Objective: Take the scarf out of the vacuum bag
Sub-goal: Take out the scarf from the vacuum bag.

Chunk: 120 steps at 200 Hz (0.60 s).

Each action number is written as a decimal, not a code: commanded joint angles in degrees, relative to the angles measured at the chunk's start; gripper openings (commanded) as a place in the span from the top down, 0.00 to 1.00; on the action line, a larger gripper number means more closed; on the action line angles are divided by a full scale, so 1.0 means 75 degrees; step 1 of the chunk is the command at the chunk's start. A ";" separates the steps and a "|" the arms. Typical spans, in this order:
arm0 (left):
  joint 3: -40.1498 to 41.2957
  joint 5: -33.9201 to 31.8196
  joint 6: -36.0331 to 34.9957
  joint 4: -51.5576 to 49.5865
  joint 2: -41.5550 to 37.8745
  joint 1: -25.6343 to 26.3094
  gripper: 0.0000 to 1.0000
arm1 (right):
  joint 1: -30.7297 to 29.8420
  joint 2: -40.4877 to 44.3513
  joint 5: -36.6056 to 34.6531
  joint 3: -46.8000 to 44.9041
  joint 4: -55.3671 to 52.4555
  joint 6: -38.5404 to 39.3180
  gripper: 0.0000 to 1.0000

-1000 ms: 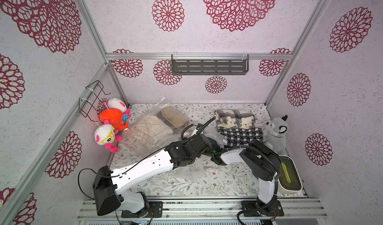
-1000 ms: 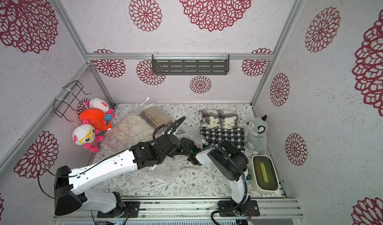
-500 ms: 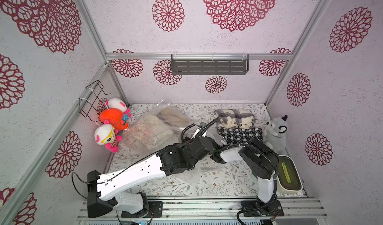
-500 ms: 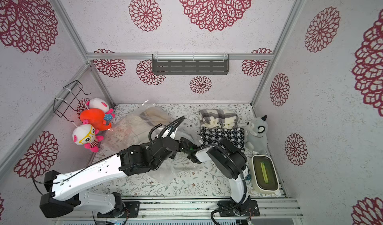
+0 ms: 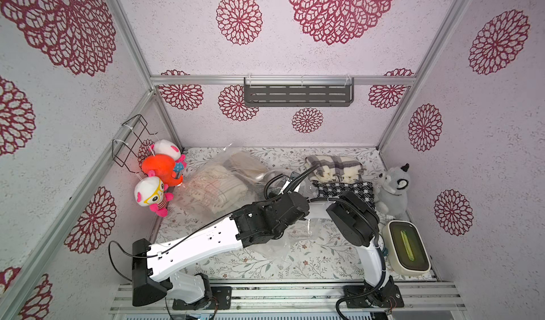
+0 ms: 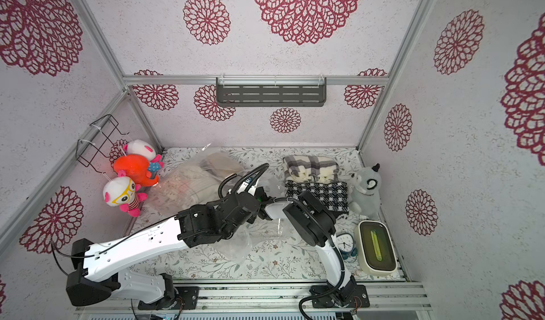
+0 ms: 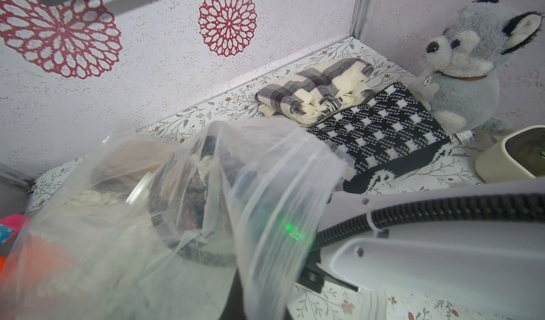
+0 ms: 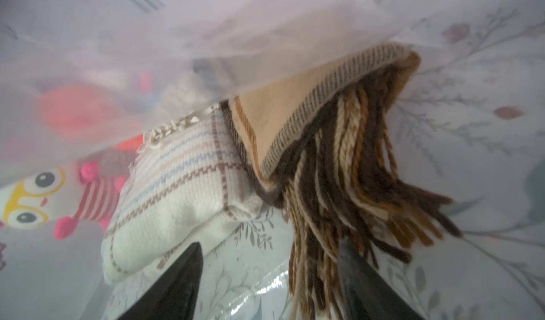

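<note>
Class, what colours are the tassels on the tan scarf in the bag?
Dark brown, tan and cream tassels, clearest in the right wrist view.

Scarves (image 6: 185,186) inside vacuum bag (image 6: 236,246)

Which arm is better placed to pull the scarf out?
Right. The right gripper sits inside the vacuum bag, jaws open at the tan scarf's fringe; the left arm apparently holds the bag's mouth.

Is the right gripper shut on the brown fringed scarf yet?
No: the right wrist view shows the right gripper open, with tassels of the brown fringed scarf hanging between its fingers.
</note>
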<state>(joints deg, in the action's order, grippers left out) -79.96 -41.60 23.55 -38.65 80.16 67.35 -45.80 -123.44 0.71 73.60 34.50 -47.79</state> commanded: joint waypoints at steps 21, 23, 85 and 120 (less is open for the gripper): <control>-0.0060 0.0108 -0.0143 0.0572 -0.0102 -0.0034 1.00 | 0.0036 -0.0165 -0.1206 0.0791 -0.0488 -0.0438 0.20; -0.0037 0.0109 -0.0141 0.0581 -0.0120 -0.0044 1.00 | 0.0042 -0.0193 -0.1240 0.0838 -0.0493 -0.0452 0.20; 0.0365 0.1030 -0.0256 0.1168 -0.0434 -0.0389 1.00 | 0.0055 -0.1315 -0.1562 0.2318 -0.1072 -0.0832 0.19; 0.0279 0.0968 -0.0405 0.1289 -0.0528 -0.0413 1.00 | 0.0097 -0.1417 -0.2109 0.2230 -0.1366 -0.0817 0.20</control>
<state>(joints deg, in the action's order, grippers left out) -77.12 -36.25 22.24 -32.86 78.30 64.27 -45.82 -134.26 -10.41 89.56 26.55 -52.75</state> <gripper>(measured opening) 0.044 0.806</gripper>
